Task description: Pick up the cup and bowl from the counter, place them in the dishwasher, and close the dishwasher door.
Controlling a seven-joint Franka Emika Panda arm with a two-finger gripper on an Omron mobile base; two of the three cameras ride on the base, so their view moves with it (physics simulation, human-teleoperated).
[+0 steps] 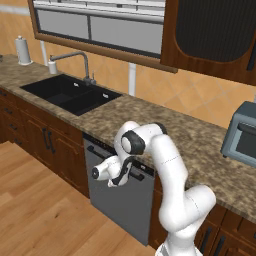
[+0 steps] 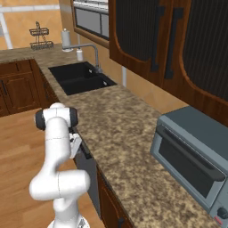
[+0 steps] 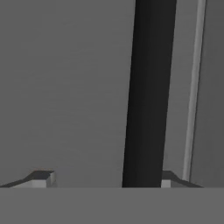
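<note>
Gripper (image 3: pixel 103 177) spread wide — dishwasher door (image 3: pixel 65 87) handle (image 3: pixel 148 92) between its 2 fingertips (image 3: pixel 41 178).

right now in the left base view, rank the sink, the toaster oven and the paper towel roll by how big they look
1. The sink, the black double basin, looks largest.
2. The toaster oven comes next, though the right edge cuts it off, so its full extent is unsure.
3. The paper towel roll looks smallest, but it stands farthest from the camera.

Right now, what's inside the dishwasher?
I can't see inside. The dishwasher door stands upright and closed, so it covers everything behind it. The gripper is open right at the door's dark handle; no cup or bowl sits on the counter.
</note>
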